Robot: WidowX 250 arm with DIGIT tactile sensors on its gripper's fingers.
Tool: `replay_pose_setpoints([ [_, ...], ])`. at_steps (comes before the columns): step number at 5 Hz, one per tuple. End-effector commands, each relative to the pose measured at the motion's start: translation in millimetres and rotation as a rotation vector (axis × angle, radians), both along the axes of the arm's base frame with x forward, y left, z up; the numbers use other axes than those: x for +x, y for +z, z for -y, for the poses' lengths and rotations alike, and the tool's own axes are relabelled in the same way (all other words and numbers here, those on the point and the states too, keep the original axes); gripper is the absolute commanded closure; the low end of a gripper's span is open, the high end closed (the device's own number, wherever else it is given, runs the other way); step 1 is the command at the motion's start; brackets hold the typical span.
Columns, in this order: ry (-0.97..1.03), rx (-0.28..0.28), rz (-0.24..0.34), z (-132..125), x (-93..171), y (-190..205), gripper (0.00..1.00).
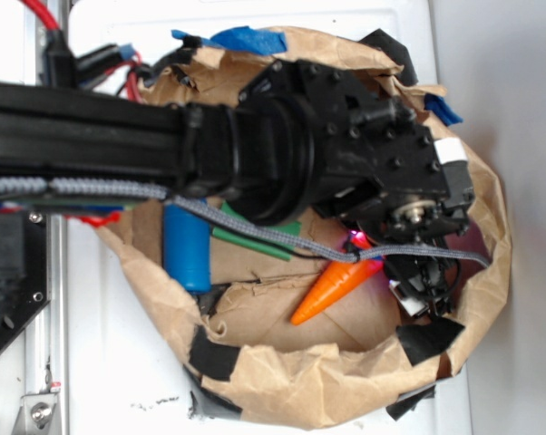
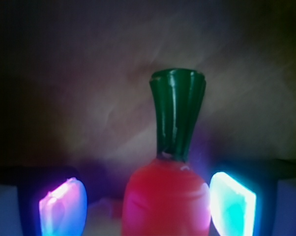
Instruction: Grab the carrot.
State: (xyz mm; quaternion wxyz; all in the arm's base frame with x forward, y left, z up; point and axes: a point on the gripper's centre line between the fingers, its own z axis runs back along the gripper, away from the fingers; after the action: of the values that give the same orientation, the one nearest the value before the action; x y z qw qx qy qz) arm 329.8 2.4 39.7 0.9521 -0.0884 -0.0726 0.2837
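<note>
The carrot [image 1: 332,288] is lying on the brown paper floor of a crumpled paper basin [image 1: 491,263], its pointed tip aiming toward the lower left and its thick end tucked under the black gripper [image 1: 375,256]. In the wrist view the carrot [image 2: 166,196] is filling the lower middle of the picture, its dark green stem [image 2: 177,113] standing up from the orange body. The two glowing pads are sitting on either side of it: the pink-violet pad [image 2: 63,206] is standing apart from the carrot on the left with a dark gap between, while the cyan pad [image 2: 232,202] is lying just beside the right shoulder; whether that pad is touching cannot be told. So the jaws are standing spread around the carrot's thick end, not pressing on it from both sides. Beside the carrot, toward the arm, a flat green block [image 1: 255,241] is resting on the paper, partly hidden under the wrist, and a blue bottle [image 1: 186,249] is lying next to it near the basin's left wall. Black and blue tape patches are showing along the paper rim.
</note>
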Motion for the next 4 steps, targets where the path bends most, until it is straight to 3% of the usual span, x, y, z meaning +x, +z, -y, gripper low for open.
replay_pose_setpoints([
  [1, -0.152, -0.006, -0.009, 13.6, -31.0, -4.9, 0.00],
  [2, -0.151, -0.025, 0.002, 12.7, -30.6, -1.2, 1.00],
  [4, -0.140, -0.024, -0.005, 12.7, -31.1, 0.1, 1.00],
])
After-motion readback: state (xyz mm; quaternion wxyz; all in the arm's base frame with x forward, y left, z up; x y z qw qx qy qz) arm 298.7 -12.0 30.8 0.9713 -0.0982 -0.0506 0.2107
